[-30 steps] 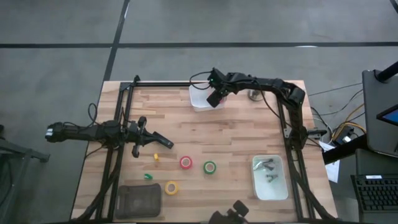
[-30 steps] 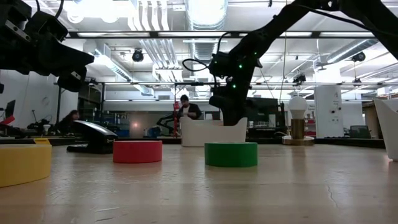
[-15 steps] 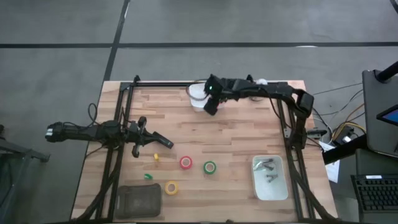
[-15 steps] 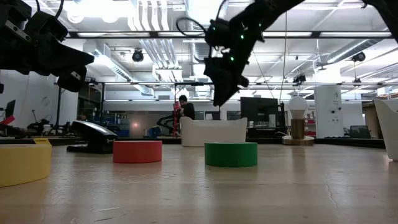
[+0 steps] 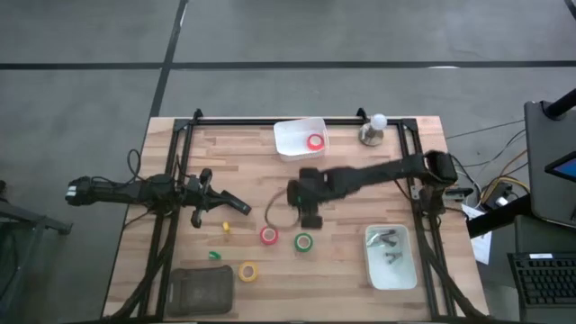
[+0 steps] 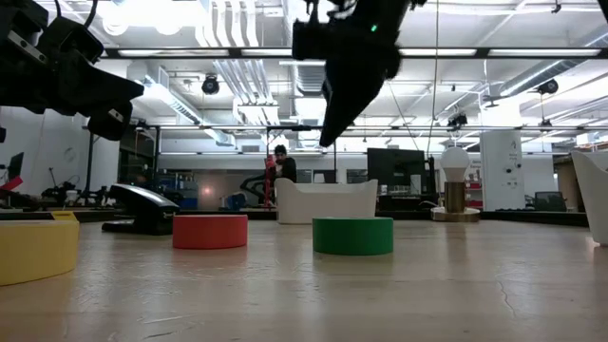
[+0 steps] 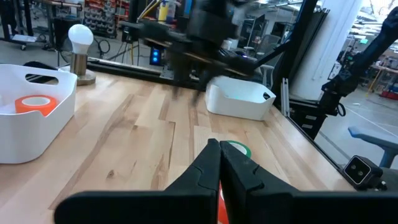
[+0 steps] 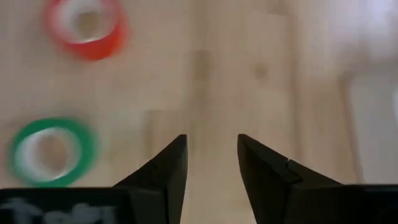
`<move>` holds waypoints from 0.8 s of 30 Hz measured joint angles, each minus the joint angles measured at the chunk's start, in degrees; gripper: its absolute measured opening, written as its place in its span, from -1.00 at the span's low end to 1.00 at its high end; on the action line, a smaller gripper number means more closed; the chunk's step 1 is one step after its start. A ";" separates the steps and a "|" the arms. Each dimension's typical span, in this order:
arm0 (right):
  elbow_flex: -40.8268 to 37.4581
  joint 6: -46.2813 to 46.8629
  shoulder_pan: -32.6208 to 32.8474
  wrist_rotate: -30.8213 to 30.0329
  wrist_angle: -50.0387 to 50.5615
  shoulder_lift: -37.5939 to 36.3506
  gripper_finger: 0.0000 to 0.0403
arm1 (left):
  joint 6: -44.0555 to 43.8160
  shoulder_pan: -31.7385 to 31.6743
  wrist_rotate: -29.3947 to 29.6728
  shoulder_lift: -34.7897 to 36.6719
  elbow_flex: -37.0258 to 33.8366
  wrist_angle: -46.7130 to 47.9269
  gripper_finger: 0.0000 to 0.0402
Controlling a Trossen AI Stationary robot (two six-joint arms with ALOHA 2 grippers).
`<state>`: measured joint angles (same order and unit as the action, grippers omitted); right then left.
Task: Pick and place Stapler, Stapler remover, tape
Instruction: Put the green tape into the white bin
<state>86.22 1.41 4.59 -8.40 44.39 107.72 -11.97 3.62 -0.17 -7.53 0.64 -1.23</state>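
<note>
Red tape (image 5: 314,141) sits in the white bin (image 5: 290,149) at twelve o'clock on the table from above. The right gripper (image 5: 309,217) has swung down from that bin and now hangs by the red roll (image 5: 269,235) and green roll (image 5: 304,241); the yellow roll (image 5: 247,271) lies at seven o'clock.

Low down, the rolls sit near each other, so a finger might bump one away.

The left gripper (image 7: 218,163) waits at nine o'clock, fingers pressed together.

The right wrist shows its fingers (image 8: 170,167) spread and empty.
</note>
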 joint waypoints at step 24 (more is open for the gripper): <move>-10.61 4.42 9.88 0.07 -12.27 0.39 -0.15 | 0.00 0.02 -0.01 0.00 -0.01 0.00 -0.96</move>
<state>75.61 5.82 14.47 -8.33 32.12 108.12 -11.97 3.64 -0.18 -7.53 0.63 -1.23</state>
